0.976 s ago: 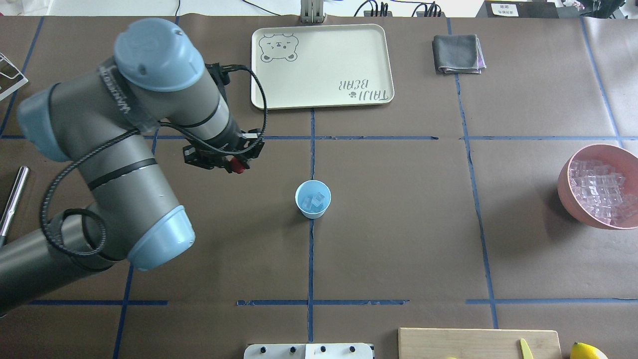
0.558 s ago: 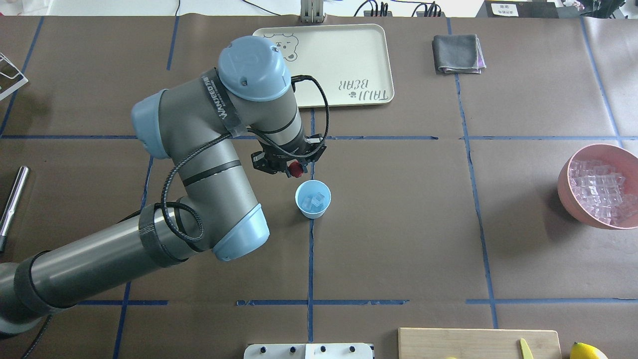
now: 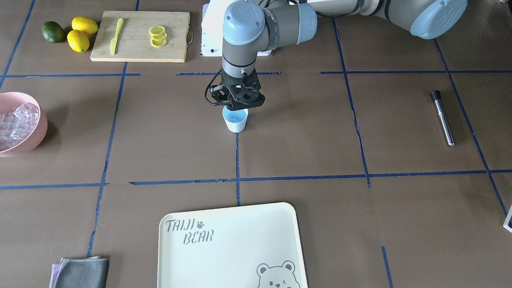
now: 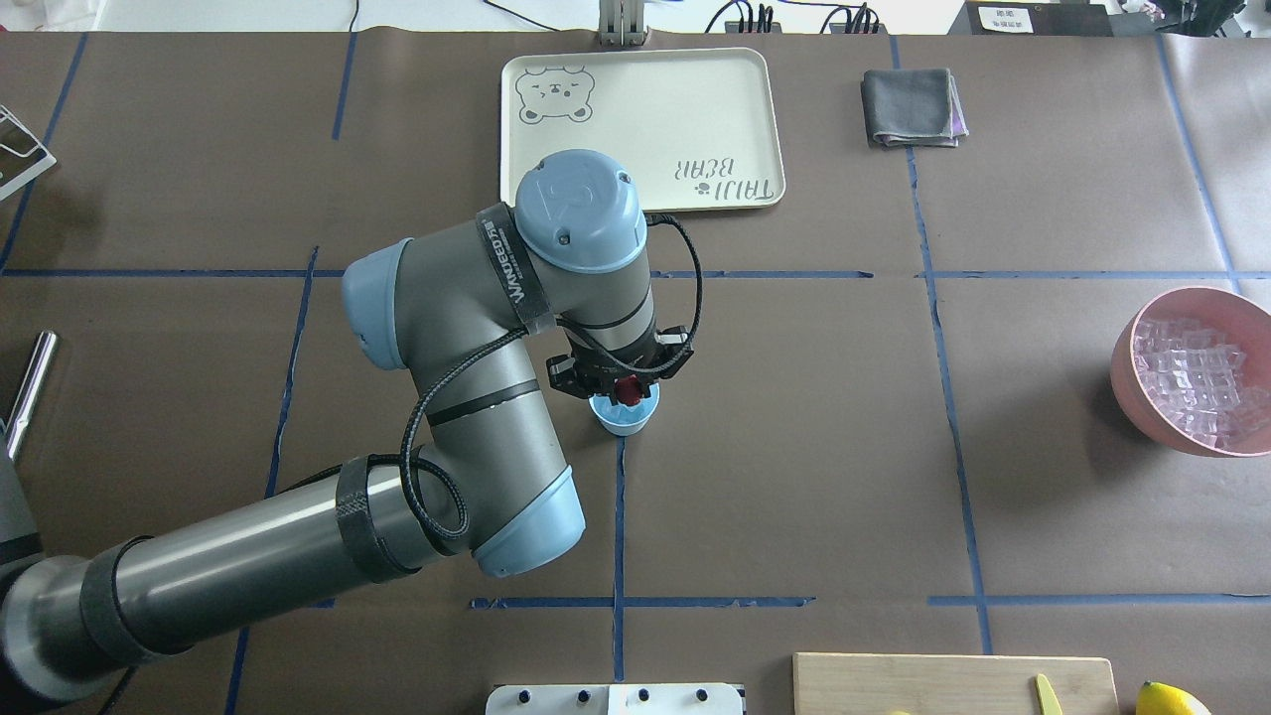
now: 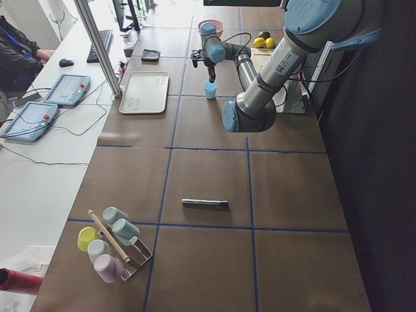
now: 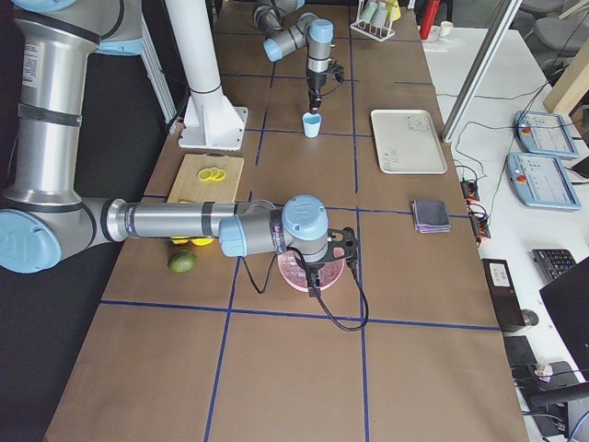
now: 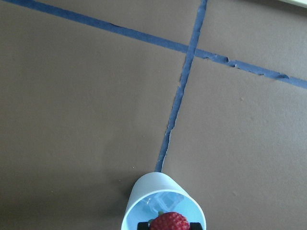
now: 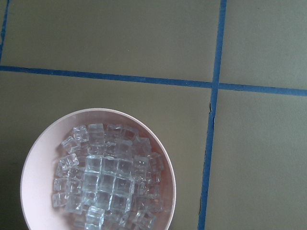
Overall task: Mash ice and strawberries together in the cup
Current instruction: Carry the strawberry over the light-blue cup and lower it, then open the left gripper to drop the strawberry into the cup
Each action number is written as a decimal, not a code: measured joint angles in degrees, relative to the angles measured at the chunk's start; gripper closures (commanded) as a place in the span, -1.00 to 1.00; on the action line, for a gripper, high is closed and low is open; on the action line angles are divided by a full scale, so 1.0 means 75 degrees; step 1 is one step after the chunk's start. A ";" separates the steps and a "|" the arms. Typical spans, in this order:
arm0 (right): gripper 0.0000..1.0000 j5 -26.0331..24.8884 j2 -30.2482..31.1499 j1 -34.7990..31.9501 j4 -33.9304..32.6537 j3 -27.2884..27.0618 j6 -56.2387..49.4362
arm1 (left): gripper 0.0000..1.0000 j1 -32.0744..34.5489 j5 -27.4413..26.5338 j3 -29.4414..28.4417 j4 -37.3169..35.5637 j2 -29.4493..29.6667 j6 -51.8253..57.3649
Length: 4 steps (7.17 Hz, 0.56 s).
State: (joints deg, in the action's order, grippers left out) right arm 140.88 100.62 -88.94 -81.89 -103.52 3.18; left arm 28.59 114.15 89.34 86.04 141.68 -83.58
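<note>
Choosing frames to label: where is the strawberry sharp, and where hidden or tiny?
Left wrist view: strawberry sharp, cropped by the bottom edge, above the cup. Overhead: a red speck. Front-facing: hidden behind the left hand. Side views: too small.

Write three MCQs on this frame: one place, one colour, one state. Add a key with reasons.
1. Where is the strawberry?
A) on the tray
B) over the mouth of the cup
C) on the cutting board

2. What colour is the bowl holding the ice cubes?
A) white
B) green
C) pink

3. The left gripper is:
A) shut on the strawberry
B) open and empty
C) shut on the cup

Key:
1 B: the left wrist view shows the berry just above the cup's rim.
2 C: the bowl's wall is pink around the clear cubes.
3 A: the berry is pinched in the gripper, resting on no surface.
</note>
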 measured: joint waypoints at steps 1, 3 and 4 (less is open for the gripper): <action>-0.99 0.0000 0.0000 0.0000 0.0003 -0.0001 0.0003 | 1.00 -0.0063 -0.0036 -0.0001 -0.0002 -0.0006 0.0002; -0.99 0.0001 -0.0005 -0.0001 -0.0001 -0.0001 0.0001 | 0.98 -0.0038 -0.0061 -0.0004 -0.0017 -0.0047 0.0033; -0.99 0.0001 -0.0011 -0.0001 -0.0002 -0.0001 0.0006 | 0.94 0.0005 -0.0065 -0.0018 -0.0021 -0.0067 0.0058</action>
State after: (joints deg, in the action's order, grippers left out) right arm 140.89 100.53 -88.95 -81.91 -103.53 3.22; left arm 28.63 113.66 89.20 85.88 141.18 -83.15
